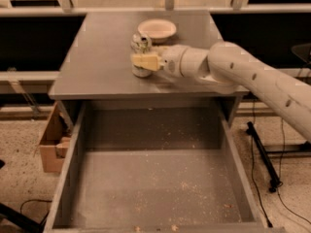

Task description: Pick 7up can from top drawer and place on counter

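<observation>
The 7up can (140,43) is upright on the counter (97,57), in front of the white bowl, with its base at or just above the surface. My gripper (145,61) reaches in from the right, and its cream fingers (146,61) are closed across the can's middle. The top drawer (155,183) is pulled fully open below the counter's front edge. Only crumbs lie on its grey floor.
A white bowl (157,29) sits on the counter just behind the can. A brown cardboard box (52,142) stands on the floor left of the drawer. A black stand and cables (262,154) are on the floor at the right. My arm (252,76) crosses the counter's right side.
</observation>
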Motion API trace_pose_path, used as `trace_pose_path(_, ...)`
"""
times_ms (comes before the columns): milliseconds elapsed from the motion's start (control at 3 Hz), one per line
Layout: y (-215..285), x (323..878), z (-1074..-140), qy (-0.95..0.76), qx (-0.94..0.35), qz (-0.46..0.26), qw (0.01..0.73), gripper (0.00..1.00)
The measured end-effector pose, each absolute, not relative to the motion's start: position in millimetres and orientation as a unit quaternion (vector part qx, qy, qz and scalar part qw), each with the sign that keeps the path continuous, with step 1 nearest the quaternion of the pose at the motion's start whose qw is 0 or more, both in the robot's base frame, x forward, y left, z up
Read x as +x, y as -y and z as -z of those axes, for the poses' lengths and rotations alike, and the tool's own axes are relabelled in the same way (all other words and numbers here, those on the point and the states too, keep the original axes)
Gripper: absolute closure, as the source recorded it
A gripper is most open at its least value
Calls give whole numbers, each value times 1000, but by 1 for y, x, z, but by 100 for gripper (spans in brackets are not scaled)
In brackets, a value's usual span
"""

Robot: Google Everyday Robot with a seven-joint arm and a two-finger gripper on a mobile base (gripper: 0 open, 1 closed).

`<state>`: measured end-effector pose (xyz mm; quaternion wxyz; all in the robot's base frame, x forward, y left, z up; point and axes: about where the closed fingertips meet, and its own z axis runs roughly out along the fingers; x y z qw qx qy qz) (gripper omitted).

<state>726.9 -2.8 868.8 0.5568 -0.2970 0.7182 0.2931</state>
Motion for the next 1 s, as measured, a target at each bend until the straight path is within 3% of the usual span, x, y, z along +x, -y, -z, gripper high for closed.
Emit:
trace_pose_path(333,3,727,-875,-718,-297,-293,557,84)
trace_pose_path(1000,0,727,-876,-718,-298,-294,556,37)
